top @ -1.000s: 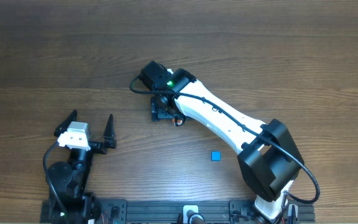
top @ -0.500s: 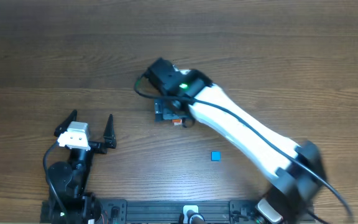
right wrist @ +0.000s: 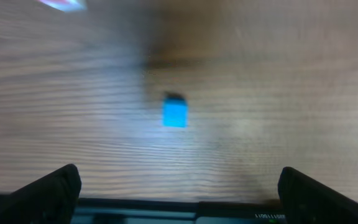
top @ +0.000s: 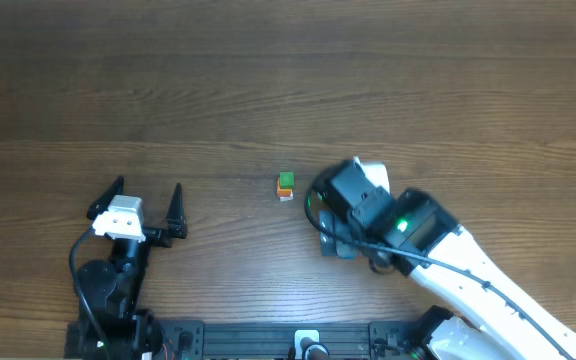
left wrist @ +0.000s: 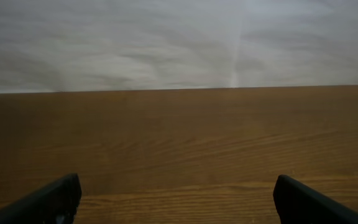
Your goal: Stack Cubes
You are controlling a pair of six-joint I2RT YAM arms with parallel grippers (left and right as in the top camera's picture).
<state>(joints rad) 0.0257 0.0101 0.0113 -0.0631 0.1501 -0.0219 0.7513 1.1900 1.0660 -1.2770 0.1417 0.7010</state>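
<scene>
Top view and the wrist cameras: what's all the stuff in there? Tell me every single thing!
Table: one, brown wood, under everything.
Green cube: one, green, sitting on the orange cube near the table's middle.
Orange cube: one, orange, under the green cube.
Blue cube: one, blue, alone on the table ahead of the right gripper.
Left gripper: one, black, open, at the table's left close to its base.
Right gripper: one, black, open, near the blue cube.

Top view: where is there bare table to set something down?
Free: the whole far half of the table, beyond the green-on-orange stack; also the strip between that stack and the left pincer. Crowded: around the right pincer above the blue cube.
</scene>
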